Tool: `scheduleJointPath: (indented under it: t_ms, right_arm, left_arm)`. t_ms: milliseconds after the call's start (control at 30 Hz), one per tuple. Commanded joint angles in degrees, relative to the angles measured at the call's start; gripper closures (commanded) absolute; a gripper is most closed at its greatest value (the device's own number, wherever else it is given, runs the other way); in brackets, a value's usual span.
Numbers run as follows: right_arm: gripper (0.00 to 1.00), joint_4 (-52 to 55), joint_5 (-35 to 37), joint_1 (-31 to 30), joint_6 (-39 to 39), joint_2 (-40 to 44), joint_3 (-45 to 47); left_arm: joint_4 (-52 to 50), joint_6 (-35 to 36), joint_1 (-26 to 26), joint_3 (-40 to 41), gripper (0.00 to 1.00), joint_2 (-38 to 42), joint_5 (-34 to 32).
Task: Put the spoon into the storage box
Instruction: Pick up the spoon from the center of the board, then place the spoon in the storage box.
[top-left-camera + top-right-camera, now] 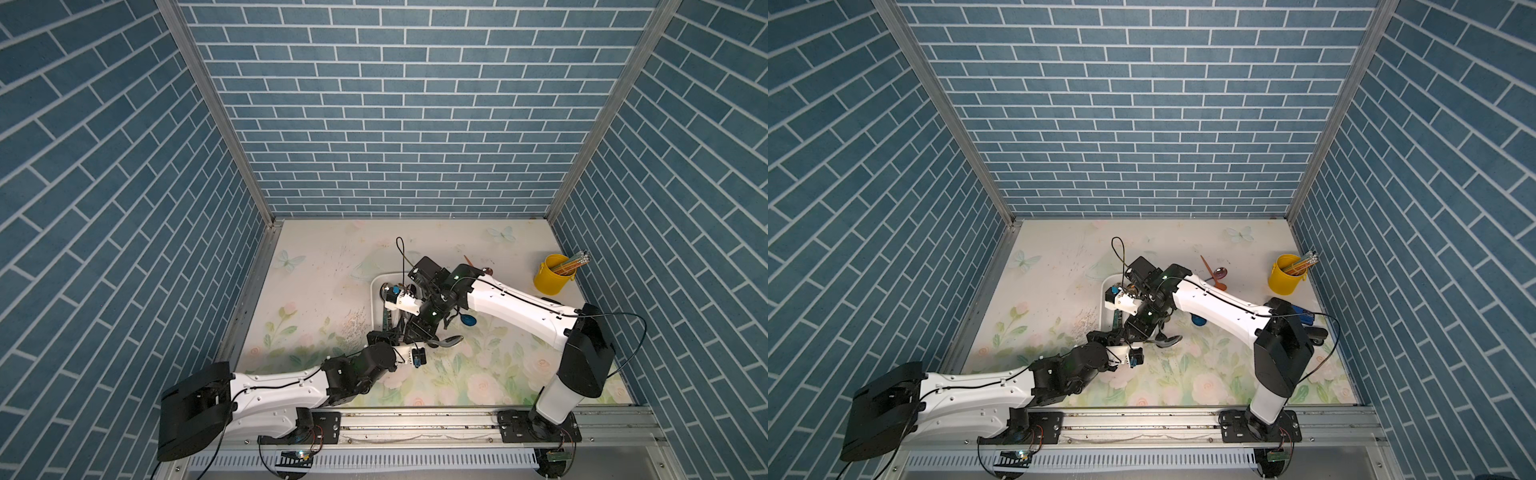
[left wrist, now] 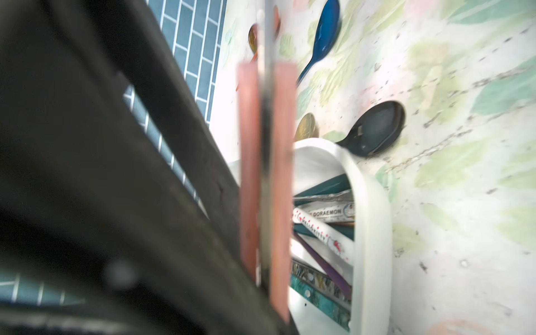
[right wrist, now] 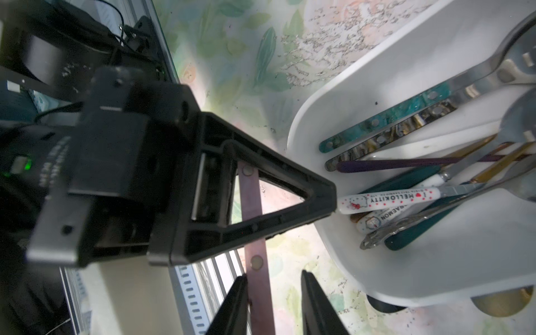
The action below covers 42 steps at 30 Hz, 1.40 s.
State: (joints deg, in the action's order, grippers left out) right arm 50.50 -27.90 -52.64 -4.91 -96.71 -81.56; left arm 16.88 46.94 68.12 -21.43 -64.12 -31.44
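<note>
Your left gripper [image 3: 327,200]: clamped on the spoon [image 3: 256,249] by its pink handle | your right gripper [image 3: 274,278]: jaws parted either side of that handle, not closed | spoon: outside the storage box [image 3: 435,269], just beside its corner.

One storage box [image 3: 391,75] holds at least eight handled utensils [image 3: 388,200]; the exact number cannot be told. Outside the storage box but near it are one blue spoon [image 2: 324,32], one dark spoon [image 2: 374,127], one gold spoon [image 2: 307,126] and one pink-handled utensil [image 3: 255,226]. Well apart from it stands one yellow cup [image 1: 550,278], its pencils [image 1: 575,262] too bunched to count.
</note>
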Motion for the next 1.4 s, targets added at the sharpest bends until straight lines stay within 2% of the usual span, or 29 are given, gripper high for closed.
scheduleJointPath:
  t_ms: [0,133,300,400,633,767,1100,1367]
  right_arm:
    - [0.65,-11.9,5.8,5.4,7.3,4.2,1.6]
    - [0.64,-20.3,7.1,11.0,14.2,8.7,5.2]
    - [0.62,-29.0,12.2,19.0,26.7,14.7,10.1]
    - [0.62,-33.0,15.1,21.7,31.3,17.9,13.5]
    - [0.62,-31.0,22.3,25.2,33.5,21.2,18.0]
    - [0.62,-31.2,23.9,26.0,34.6,23.2,21.3]
    - [0.62,-30.4,26.8,26.4,34.5,24.9,25.4]
    - [0.62,-30.5,27.5,26.5,34.4,26.1,28.6]
  left_arm:
    - [-3.2,-1.7,0.8,-2.3,1.00,1.2,1.0]
    - [-7.5,-8.0,0.8,-3.3,1.00,1.1,0.0]
    - [-11.9,-16.7,0.9,-5.7,1.00,0.4,-1.3]
    - [-14.3,-20.7,0.8,-7.5,1.00,-0.5,-2.3]
    - [-18.6,-33.0,-0.2,-11.0,1.00,-4.8,-5.6]
    - [-22.5,-41.9,-3.3,-13.8,1.00,-8.7,-6.3]
    - [-31.2,-57.7,-12.8,-22.3,1.00,-19.0,0.5]
    - [-41.8,-66.6,-13.6,-32.0,1.00,-29.2,2.9]
